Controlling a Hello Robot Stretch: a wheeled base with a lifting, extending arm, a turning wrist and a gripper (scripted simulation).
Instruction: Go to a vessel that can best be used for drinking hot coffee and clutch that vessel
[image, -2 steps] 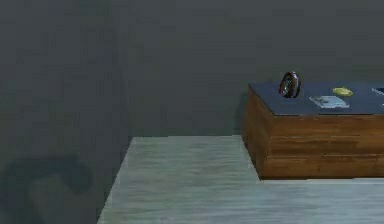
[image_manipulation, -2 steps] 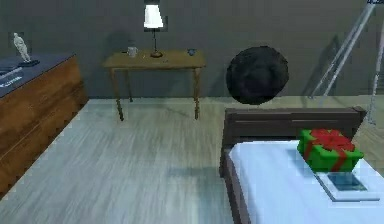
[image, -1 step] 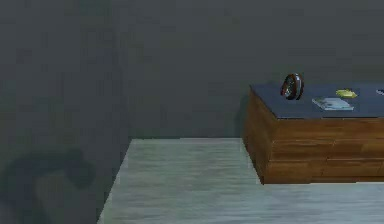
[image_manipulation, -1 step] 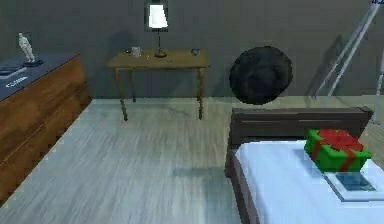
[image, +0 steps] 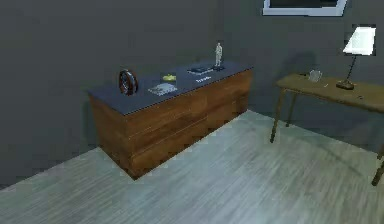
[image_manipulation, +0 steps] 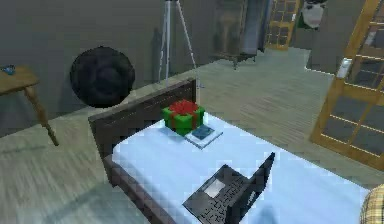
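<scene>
You see a small pale cup-like thing near the surface's left end, lamp beside it, fingers' state you cannot tell

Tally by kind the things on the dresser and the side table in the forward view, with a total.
Figurine: 1
Round dark disc: 1
Flat items: 3
Small yellow thing: 1
Lamp: 1
Pale cup: 1
Total: 8

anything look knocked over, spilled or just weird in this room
Nothing looks spilled, tipped or broken. The figurine on the dresser and the lamp on the side table stand upright. Mildly unusual: an open laptop and a green box lying on the bed.
</scene>
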